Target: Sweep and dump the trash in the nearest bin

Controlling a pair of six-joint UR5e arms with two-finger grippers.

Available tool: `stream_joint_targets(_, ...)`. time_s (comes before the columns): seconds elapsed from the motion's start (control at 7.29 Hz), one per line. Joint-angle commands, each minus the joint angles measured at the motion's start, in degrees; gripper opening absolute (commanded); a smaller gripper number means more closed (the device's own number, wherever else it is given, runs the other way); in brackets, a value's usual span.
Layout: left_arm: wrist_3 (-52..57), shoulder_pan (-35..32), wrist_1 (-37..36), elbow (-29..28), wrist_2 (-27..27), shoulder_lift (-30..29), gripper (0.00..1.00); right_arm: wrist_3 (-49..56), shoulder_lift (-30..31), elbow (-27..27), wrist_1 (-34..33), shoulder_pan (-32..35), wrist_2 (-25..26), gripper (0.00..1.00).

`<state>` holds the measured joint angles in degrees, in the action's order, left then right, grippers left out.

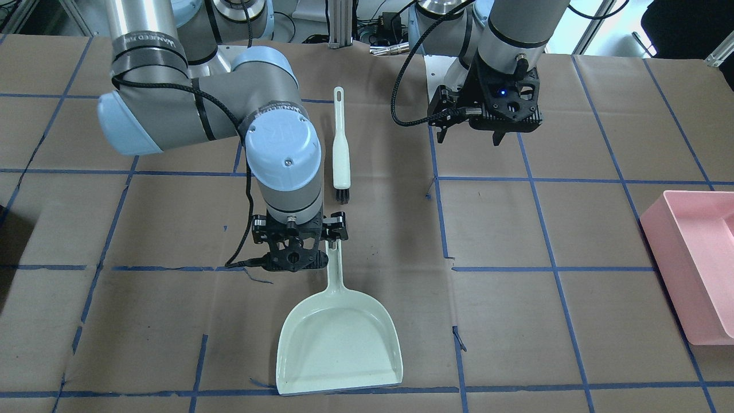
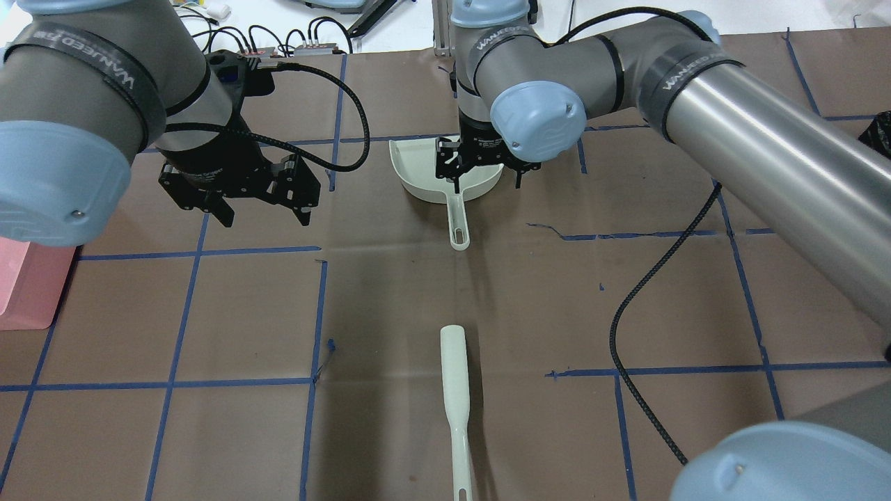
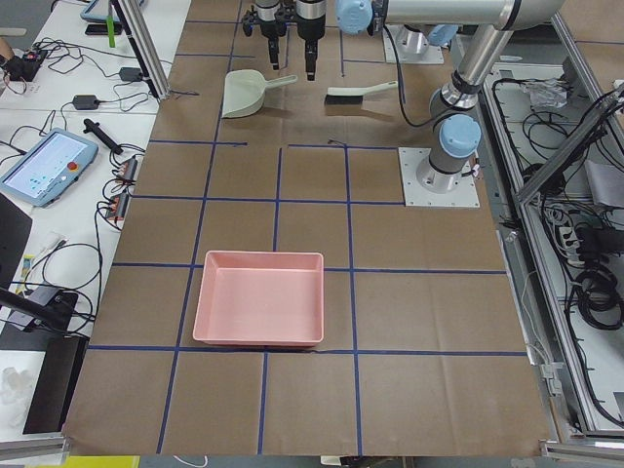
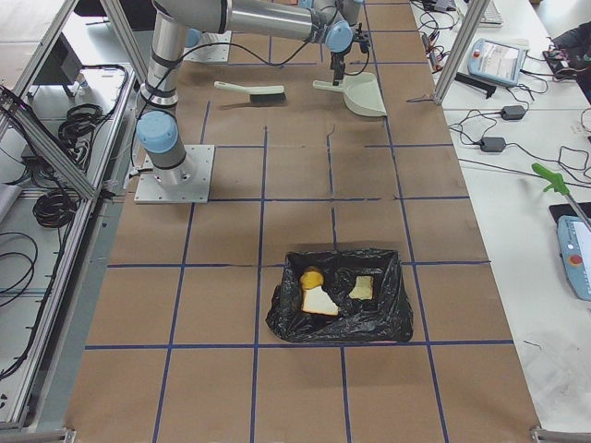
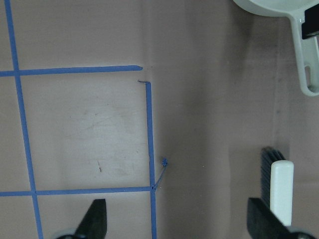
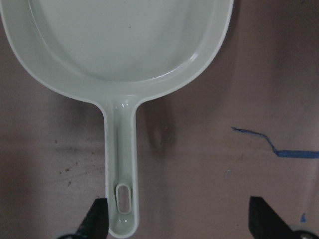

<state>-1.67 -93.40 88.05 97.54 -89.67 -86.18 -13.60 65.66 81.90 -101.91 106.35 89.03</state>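
The right end effector (image 6: 180,220), fingers apart, hangs over the dustpan (image 6: 124,45) handle, which sits toward 9 o'clock in the gap. The left end effector (image 2: 263,209), also spread, holds nothing. In the right side view, 3 trash pieces (image 4: 319,301) lie in the black bag (image 4: 342,325), two of them touching, at 6 o'clock.

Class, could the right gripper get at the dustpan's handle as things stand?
Probably yes. The right gripper is open over the handle with nothing between them, though the handle sits off centre, towards one side of the opening.
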Motion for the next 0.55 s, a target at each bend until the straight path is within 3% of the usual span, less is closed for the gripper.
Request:
stream_joint_targets(0.0, 0.00, 0.06, -0.51, 1.85, 0.20, 1.18, 1.00, 6.09, 5.86, 0.62, 7.56, -4.63, 0.00, 1.00)
stream_joint_targets(0.41, 0.00, -0.03, -0.95, 1.78, 0.20, 0.67, 0.99, 15.50, 17.27, 9.22, 7.77, -13.24, 0.18, 1.00)
